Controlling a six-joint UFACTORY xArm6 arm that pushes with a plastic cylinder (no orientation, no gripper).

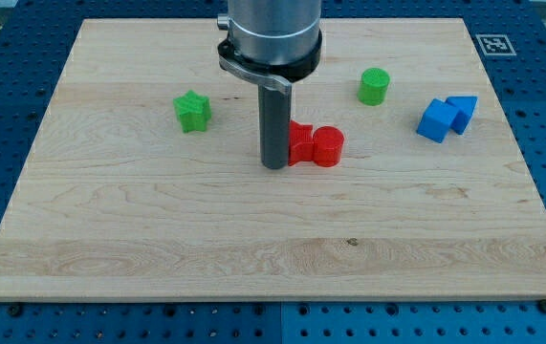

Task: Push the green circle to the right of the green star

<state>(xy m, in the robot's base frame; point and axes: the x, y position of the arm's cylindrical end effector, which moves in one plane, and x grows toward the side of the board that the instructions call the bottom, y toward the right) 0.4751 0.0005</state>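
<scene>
The green circle point(374, 86) is a short cylinder at the view's upper right of the wooden board point(158, 239). The green star point(192, 111) sits at the view's upper left, far to the left of the circle. My tip point(273, 165) is near the board's middle, between the two green blocks and lower than both. It touches or nearly touches the left side of a red block point(298, 143).
A red cylinder point(328, 147) stands against the right side of the red block. Two blue blocks point(436, 121) point(463, 111) sit together at the view's right, below and right of the green circle. An ArUco marker point(492, 44) is at the board's upper right corner.
</scene>
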